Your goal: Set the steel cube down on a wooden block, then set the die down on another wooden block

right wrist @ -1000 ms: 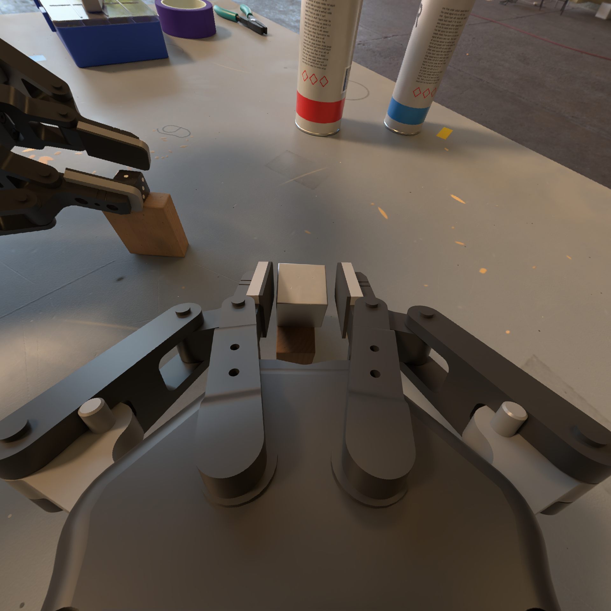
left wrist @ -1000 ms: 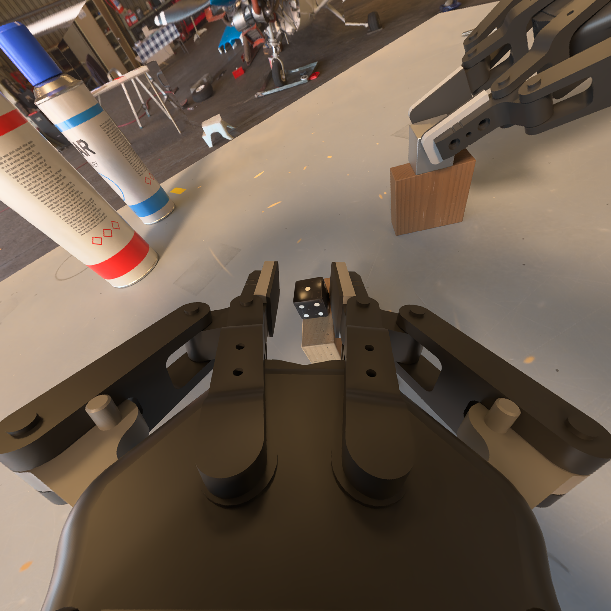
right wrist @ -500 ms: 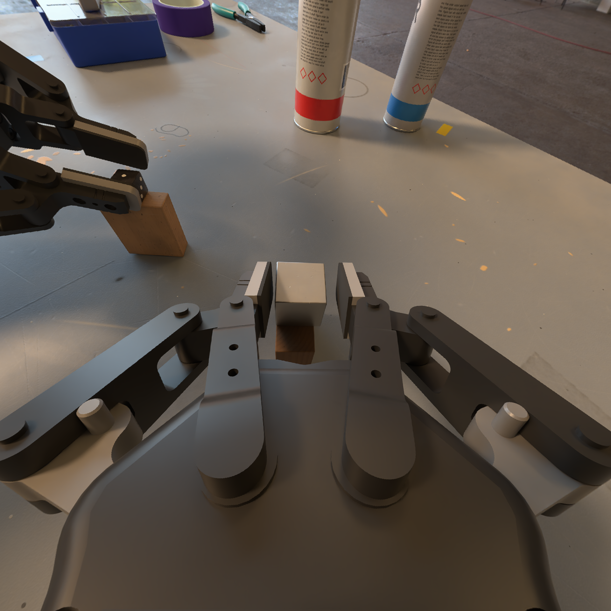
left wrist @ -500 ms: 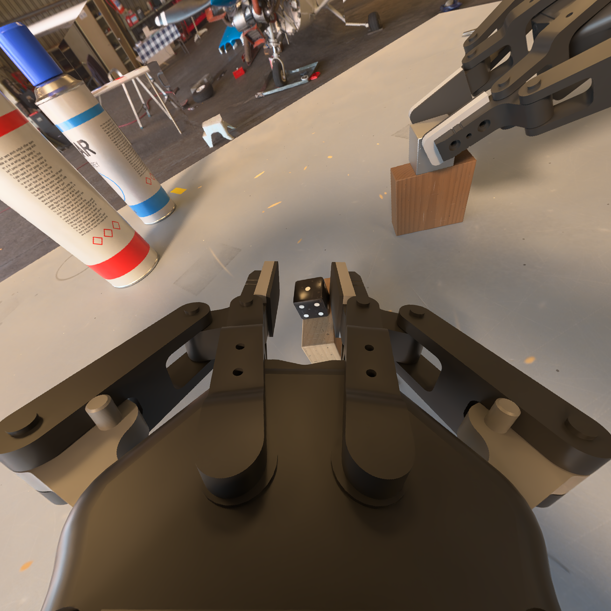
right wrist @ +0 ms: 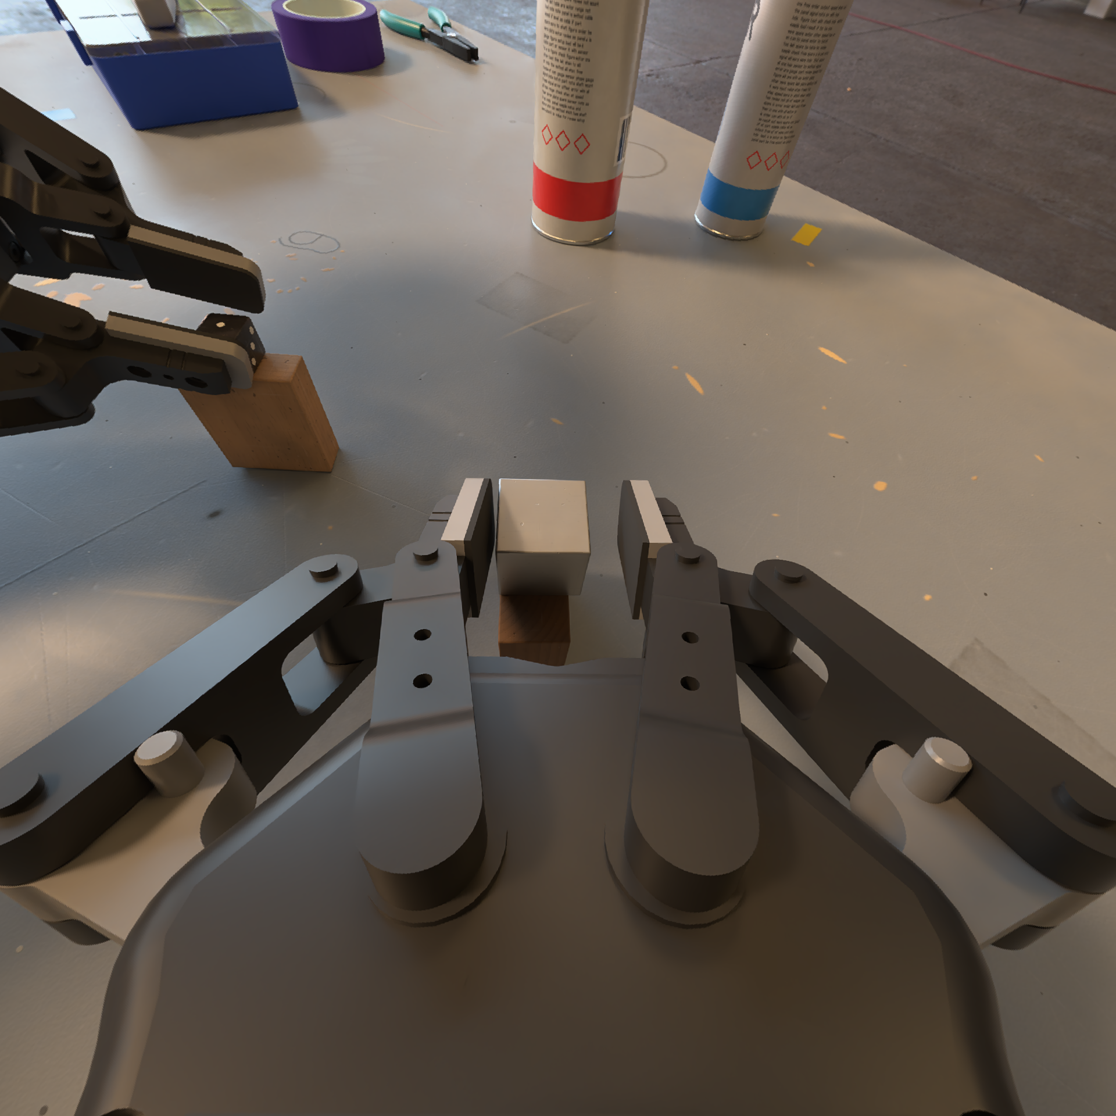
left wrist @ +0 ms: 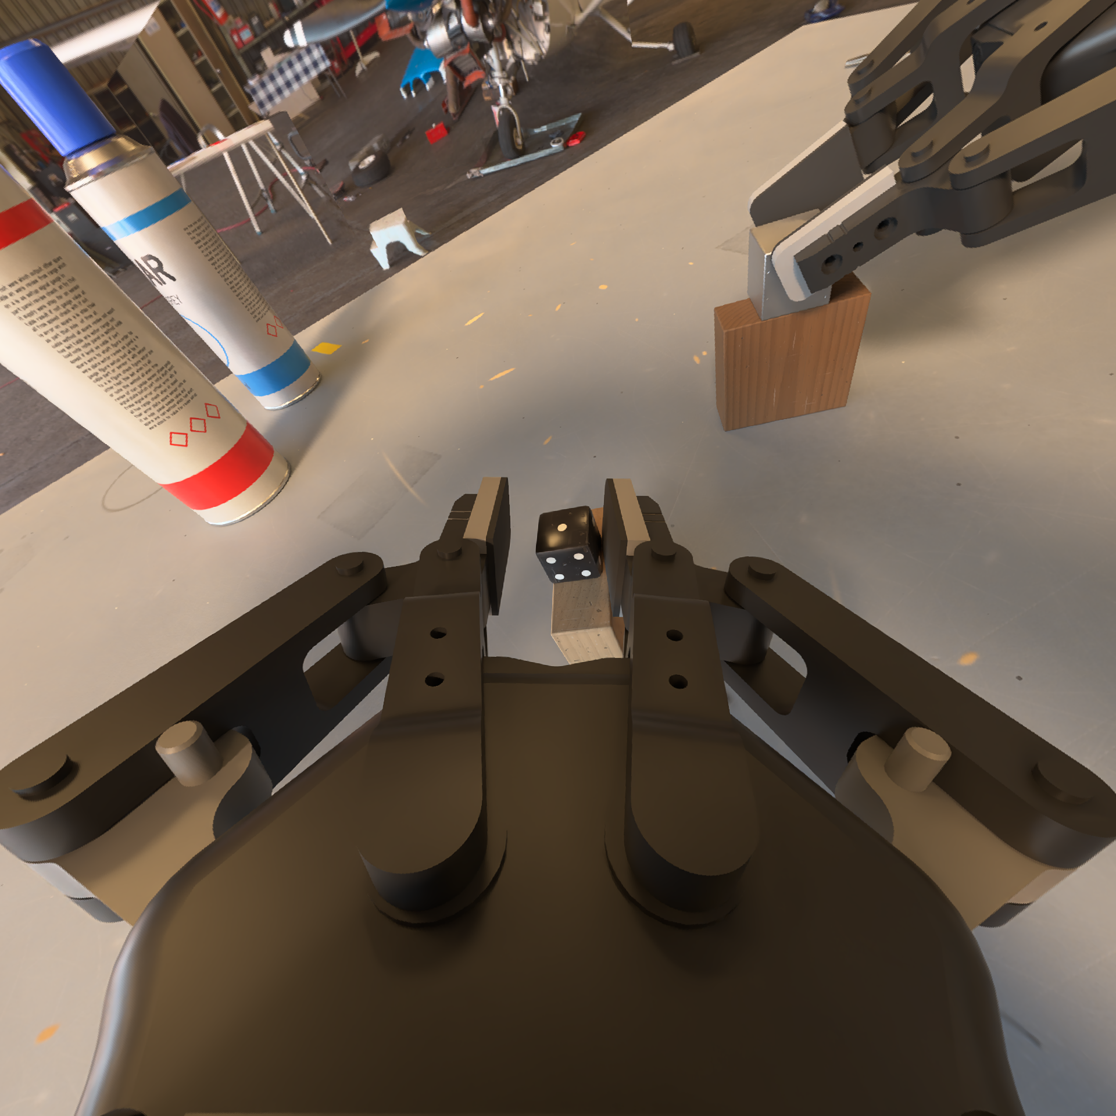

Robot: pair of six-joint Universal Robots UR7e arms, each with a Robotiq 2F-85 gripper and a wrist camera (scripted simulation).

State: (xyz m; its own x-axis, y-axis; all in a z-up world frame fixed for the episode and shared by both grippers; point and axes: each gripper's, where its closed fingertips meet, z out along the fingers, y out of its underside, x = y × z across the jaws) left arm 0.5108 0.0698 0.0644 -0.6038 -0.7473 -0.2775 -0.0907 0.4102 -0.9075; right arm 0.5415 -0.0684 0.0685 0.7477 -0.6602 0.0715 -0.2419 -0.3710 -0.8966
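In the left wrist view my left gripper [left wrist: 554,504] is open around the black die [left wrist: 567,543]. The die rests on top of a pale wooden block [left wrist: 583,625], close to the right pad, with a clear gap to the left pad. In the right wrist view my right gripper [right wrist: 555,504] is open around the steel cube [right wrist: 541,531]. The cube sits on a dark wooden block [right wrist: 534,631], with a gap to the right pad. Each view also shows the other pair farther off: the cube [left wrist: 762,284] on its block [left wrist: 785,362], and the die [right wrist: 232,335] on its block [right wrist: 272,410].
A red-banded spray can [right wrist: 577,121] and a blue-banded spray can [right wrist: 758,121] stand near the table's far edge. A blue box [right wrist: 187,78], a purple tape roll [right wrist: 329,33] and pliers [right wrist: 432,30] lie at the back left. The table edge drops to the floor beyond the cans.
The right gripper's jaws have spread a little wider off the steel cube. The left gripper, the die and both blocks have not visibly moved.
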